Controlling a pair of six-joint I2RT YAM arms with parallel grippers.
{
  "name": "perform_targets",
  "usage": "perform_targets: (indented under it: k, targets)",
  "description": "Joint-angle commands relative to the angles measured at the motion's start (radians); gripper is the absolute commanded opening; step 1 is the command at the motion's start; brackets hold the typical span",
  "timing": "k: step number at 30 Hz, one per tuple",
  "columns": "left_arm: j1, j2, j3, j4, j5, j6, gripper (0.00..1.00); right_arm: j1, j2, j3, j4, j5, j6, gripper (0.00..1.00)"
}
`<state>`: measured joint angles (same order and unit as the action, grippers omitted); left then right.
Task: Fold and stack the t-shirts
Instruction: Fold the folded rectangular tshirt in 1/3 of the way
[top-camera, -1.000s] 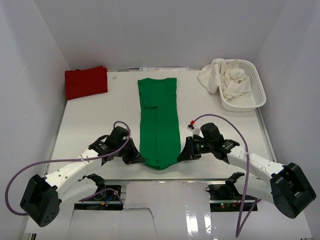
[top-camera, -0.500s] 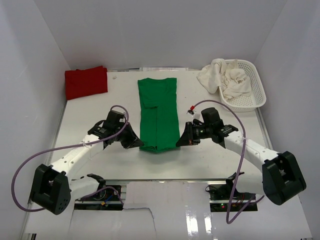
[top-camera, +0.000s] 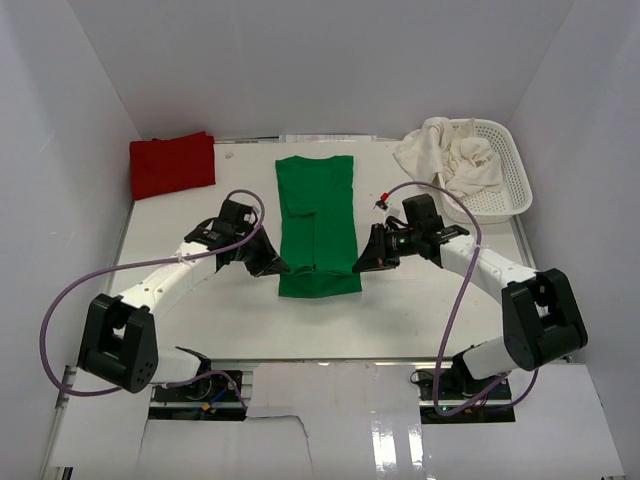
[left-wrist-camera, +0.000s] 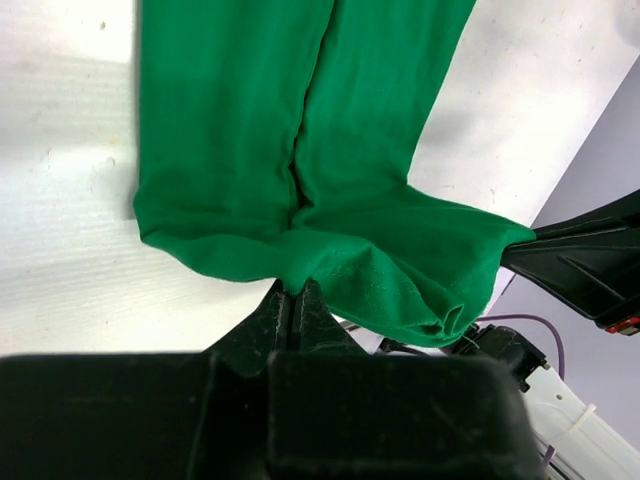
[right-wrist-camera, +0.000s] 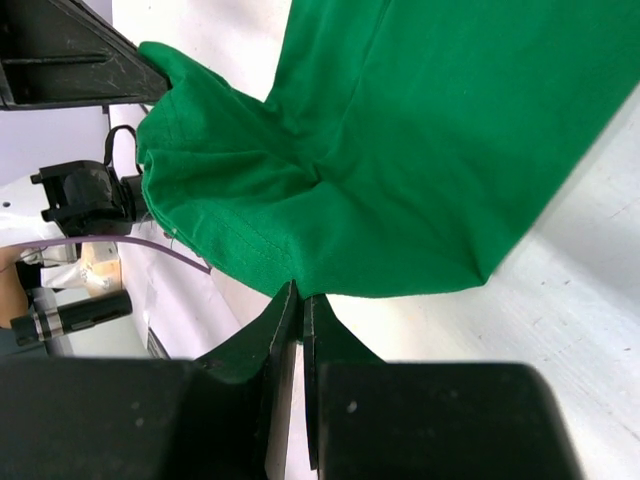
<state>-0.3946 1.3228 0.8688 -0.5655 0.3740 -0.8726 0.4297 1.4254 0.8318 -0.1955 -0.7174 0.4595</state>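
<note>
The white tabletop (top-camera: 200, 330) carries the green t-shirt (top-camera: 318, 215) at its centre. The shirt lies as a narrow strip with its long axis running straight away from my bases, collar end far and hem end near. I judge the coming move follows that axis, taking the hem away from me and over the body towards the collar. Both arms flank the strip evenly, so neither is nearer. The white mesh basket (top-camera: 510, 170) with the cream-white t-shirts (top-camera: 450, 160) sits far right. The folded red t-shirt (top-camera: 172, 165) lies far left. Both are well apart from the strip, and nothing blocks the path. My left fingers (top-camera: 283, 269) are pinched closed on the hem's left corner and my right fingers (top-camera: 358, 266) on its right corner, holding the hem off the tabletop.
</note>
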Motion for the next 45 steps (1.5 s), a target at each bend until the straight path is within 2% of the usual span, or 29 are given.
perform_targets:
  k: [1,13,29,45]
  targets:
    - [0.016,0.029,0.070,0.016,-0.012,0.038,0.00,-0.019,0.039,0.070,-0.025,-0.039,-0.047,0.08]
    - [0.057,0.200,0.249,0.026,-0.026,0.092,0.00,-0.052,0.196,0.216,-0.041,-0.040,-0.104,0.08]
    - [0.109,0.323,0.351,0.047,-0.023,0.126,0.00,-0.086,0.368,0.437,-0.116,-0.037,-0.143,0.08]
    - [0.122,0.447,0.452,0.070,-0.041,0.119,0.00,-0.105,0.464,0.552,-0.116,-0.004,-0.128,0.08]
